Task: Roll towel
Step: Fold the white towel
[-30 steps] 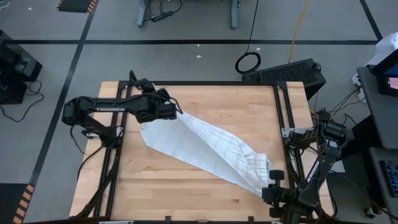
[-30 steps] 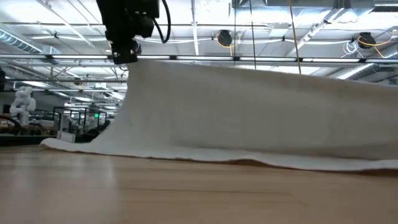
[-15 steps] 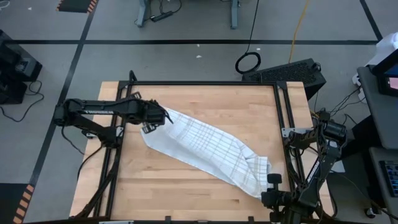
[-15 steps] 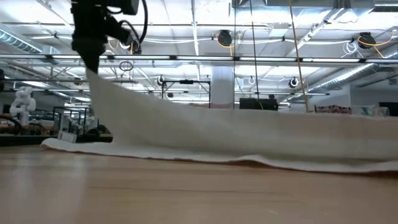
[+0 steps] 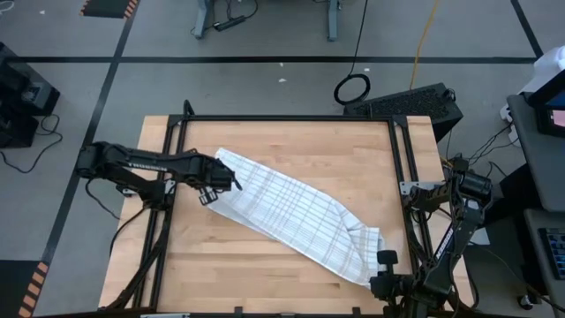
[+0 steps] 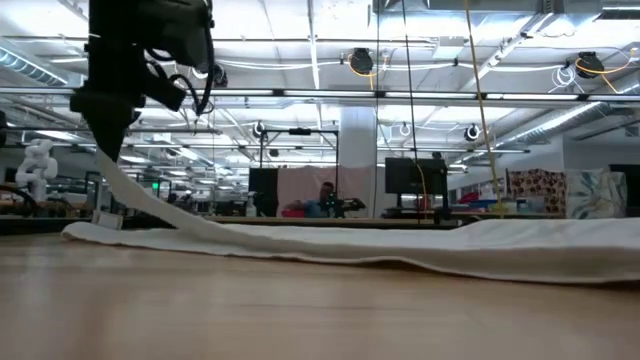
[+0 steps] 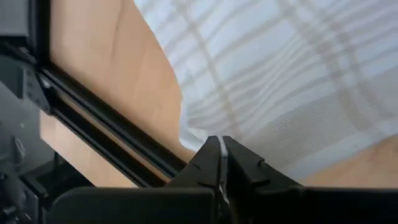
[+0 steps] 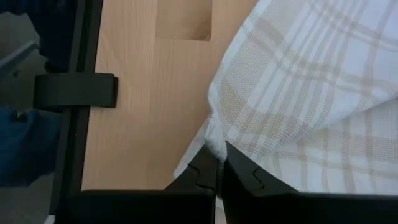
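The white towel with fine grey check lines lies slantwise on the wooden table, from the far left to the near right. It is mostly flat, checks up. My left gripper is shut on its left end, a little above the table. My right gripper is shut on its near right end, close to the table's near right corner. The wrist views show the checked cloth spreading away from each pair of fingers. My left gripper pinches the edge of the towel's left end between its two fingers, slanting down from the table's left. From the fingers a strip of cloth slopes down to the table; the rest lies flat. My right gripper pinches a bunched corner at the towel's near right end between its two fingers, slanting down from the near right. One layer or several, I cannot tell. The cloth beyond the fingers rests on the table.
Black frame rails run along the table's left side and right side, with a black bracket beside the right gripper. Bare wood shows at the near left and the far right.
My left gripper has sunk and drawn back toward the table's left edge, tipping to point more downward, still shut on the towel. The towel's left part, held up like a raised sheet before, has come down and spread flat, checks up. Its right end has stayed put.
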Available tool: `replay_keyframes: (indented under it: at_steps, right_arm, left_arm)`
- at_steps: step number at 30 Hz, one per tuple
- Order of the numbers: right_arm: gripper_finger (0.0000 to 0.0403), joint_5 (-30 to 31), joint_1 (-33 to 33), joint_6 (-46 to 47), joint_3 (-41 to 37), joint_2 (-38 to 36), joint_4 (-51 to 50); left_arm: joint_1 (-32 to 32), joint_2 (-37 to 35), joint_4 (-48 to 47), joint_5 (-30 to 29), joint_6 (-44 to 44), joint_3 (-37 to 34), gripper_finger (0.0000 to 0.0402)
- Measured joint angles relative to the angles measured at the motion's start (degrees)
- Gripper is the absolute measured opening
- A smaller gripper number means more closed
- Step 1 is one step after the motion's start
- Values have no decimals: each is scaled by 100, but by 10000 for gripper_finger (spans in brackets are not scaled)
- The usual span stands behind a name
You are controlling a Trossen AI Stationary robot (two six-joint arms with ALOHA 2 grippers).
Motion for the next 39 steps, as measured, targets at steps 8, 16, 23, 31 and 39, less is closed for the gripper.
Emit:
replay_keyframes:
  at_steps: [8,16,23,31,39]
  right_arm:
    - [0,0,0,33,0,0,7]
    - [0,1,0,149,0,0,11]
    - [0,0,0,151,0,2,9]
    - [0,-11,0,152,0,2,-32]
    - [0,-22,-1,320,0,2,-87]
  left_arm:
    - [-330,0,44,15,-578,-128,131]
    - [-1498,0,44,-28,-1482,-128,235]
    - [-3055,3,1009,-125,-2994,-486,241]
    - [-3669,771,2013,-683,-3758,-1210,242]
    - [-3623,1683,2002,-901,-3280,-1222,242]
